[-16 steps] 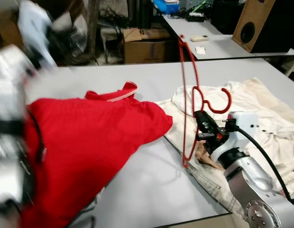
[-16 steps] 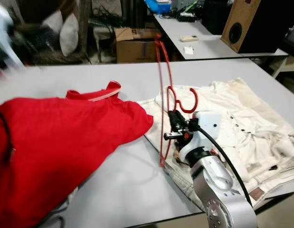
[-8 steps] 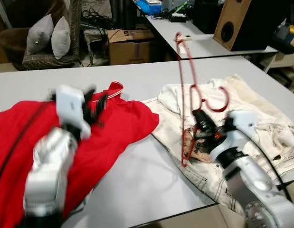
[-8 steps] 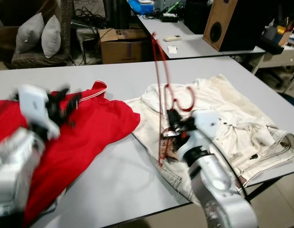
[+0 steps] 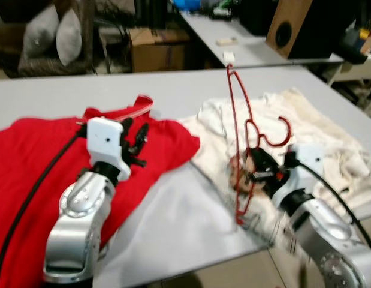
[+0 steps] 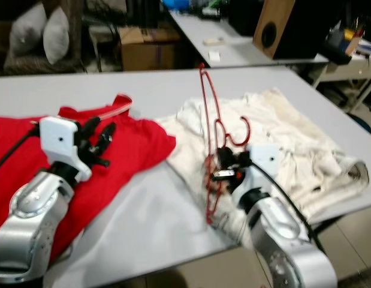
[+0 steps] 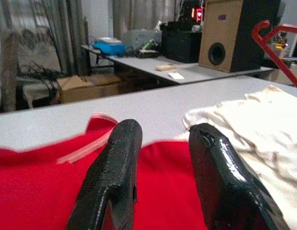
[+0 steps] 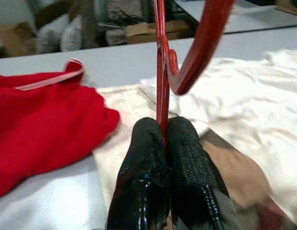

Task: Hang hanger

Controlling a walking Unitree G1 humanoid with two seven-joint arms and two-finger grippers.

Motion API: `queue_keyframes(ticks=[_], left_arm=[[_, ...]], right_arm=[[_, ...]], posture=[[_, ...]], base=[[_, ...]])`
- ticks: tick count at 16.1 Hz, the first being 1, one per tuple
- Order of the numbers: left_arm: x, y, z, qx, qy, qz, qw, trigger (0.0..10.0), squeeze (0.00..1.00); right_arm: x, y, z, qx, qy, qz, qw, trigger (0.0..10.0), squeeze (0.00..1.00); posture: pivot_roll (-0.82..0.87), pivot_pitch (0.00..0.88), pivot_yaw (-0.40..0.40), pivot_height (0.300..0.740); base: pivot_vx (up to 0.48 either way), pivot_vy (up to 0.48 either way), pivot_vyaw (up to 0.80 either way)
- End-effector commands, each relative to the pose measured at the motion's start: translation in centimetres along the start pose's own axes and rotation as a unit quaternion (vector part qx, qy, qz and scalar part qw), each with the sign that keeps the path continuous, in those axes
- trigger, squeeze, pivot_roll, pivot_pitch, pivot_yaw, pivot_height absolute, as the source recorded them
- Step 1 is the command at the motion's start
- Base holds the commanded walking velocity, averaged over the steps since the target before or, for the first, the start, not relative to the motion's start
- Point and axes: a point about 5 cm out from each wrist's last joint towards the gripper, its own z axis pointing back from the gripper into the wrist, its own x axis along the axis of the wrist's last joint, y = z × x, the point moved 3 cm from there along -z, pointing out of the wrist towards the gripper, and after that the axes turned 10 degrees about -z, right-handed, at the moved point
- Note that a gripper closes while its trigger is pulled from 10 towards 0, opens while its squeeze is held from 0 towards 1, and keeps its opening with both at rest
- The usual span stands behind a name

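Nearest, right gripper [image 6: 224, 174], jaws clamped together on the thin frame of the red hanger [image 5: 240, 138], held upright over the white garment [image 5: 329, 129], hook curling toward the robot's right. On the left, left gripper [image 5: 135, 139] hovering above the red shirt [image 5: 35, 150], jaws apart and holding nothing.

Risks, as a judgement: pinch on such a slim wire looks narrow, so likely to twist or slide in the grip on any quick swing; lower end of the frame close to the white cloth, so apt to snag and drag it; no rail or rod visible to hang on, so a turn or a walk probably needed, with the tall frame free to strike something on the way.

Grey surface [image 5: 191, 222] beneath both garments, the red shirt's collar toward the far side. Beyond, a second grey surface with small items, a cardboard box [image 6: 140, 45], a wooden speaker [image 5: 296, 27], grey cushions [image 6: 35, 33] on a dark seat.
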Motion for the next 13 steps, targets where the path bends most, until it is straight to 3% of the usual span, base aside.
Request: queue_keyframes(ticks=[1, 2, 3, 5, 8, 9, 10, 11, 12, 13], left_arm=[[0.5, -0.3, 0.1, 0.000, -0.005, 0.001, 1.000, 10.0, 0.00], [0.4, -0.5, -0.1, -0.003, 0.000, 0.003, 1.000, 10.0, 0.00], [0.2, -0.7, -0.1, -0.007, 0.003, -0.004, 1.000, 10.0, 0.00], [1.0, -0.8, -0.2, -0.006, -0.017, 0.013, 1.000, 10.0, 0.00], [1.0, -0.5, -0.3, -0.006, -0.016, -0.004, 1.000, 10.0, 0.00], [1.2, -0.4, -0.4, -0.006, -0.023, -0.013, 1.000, 10.0, 0.00], [2.4, -0.3, -0.8, -0.018, -0.047, 0.003, 0.999, 10.0, 0.00], [5.1, -0.1, -1.3, -0.050, -0.102, 0.018, 0.993, 10.0, 0.00], [6.4, 0.0, -1.4, -0.072, -0.130, 0.039, 0.988, 10.0, 0.00], [8.5, 0.1, -1.5, -0.112, -0.171, 0.045, 0.978, 10.0, 0.00]], right_arm=[[0.5, -0.7, -0.1, -0.022, 0.000, -0.003, 1.000, 10.0, 0.00], [0.3, -0.2, -0.1, -0.010, 0.022, -0.016, 1.000, 10.0, 0.00], [1.3, 0.8, 0.1, 0.049, -0.009, 0.025, 0.998, 10.0, 0.00], [1.9, 0.5, 0.0, 0.036, -0.027, 0.025, 0.999, 10.0, 0.00], [1.9, 2.3, 0.0, 0.118, -0.007, 0.042, 0.992, 10.0, 0.00], [2.0, 2.9, 0.2, 0.152, -0.004, 0.067, 0.986, 10.0, 0.00], [2.0, 3.1, 0.3, 0.191, 0.004, 0.101, 0.976, 10.0, 0.00], [2.1, 2.8, 0.4, 0.227, 0.033, 0.103, 0.968, 10.0, 0.00], [2.1, 2.5, 0.4, 0.242, 0.046, 0.099, 0.964, 10.0, 0.00], [2.0, 1.7, 0.2, 0.248, 0.063, 0.123, 0.959, 10.0, 0.00]], posture=[[0.03, 0.020, -0.050, 0.740], [0.02, 0.019, -0.047, 0.740], [0.02, 0.013, -0.048, 0.740], [0.03, 0.009, -0.049, 0.740], [0.03, 0.000, -0.056, 0.740], [0.03, 0.000, -0.063, 0.740], [0.04, 0.000, -0.070, 0.740], [0.05, 0.000, -0.074, 0.740], [0.06, 0.000, -0.081, 0.740], [0.06, 0.000, -0.082, 0.740]], base=[[0.000, 0.000, 0.00], [0.000, 0.000, 0.00], [0.000, 0.000, 0.00], [0.000, 0.000, 0.00], [0.000, 0.000, 0.00], [0.000, 0.000, 0.00], [0.000, 0.000, 0.00], [0.000, 0.000, 0.00], [0.000, 0.000, 0.00], [0.000, 0.000, 0.00]])
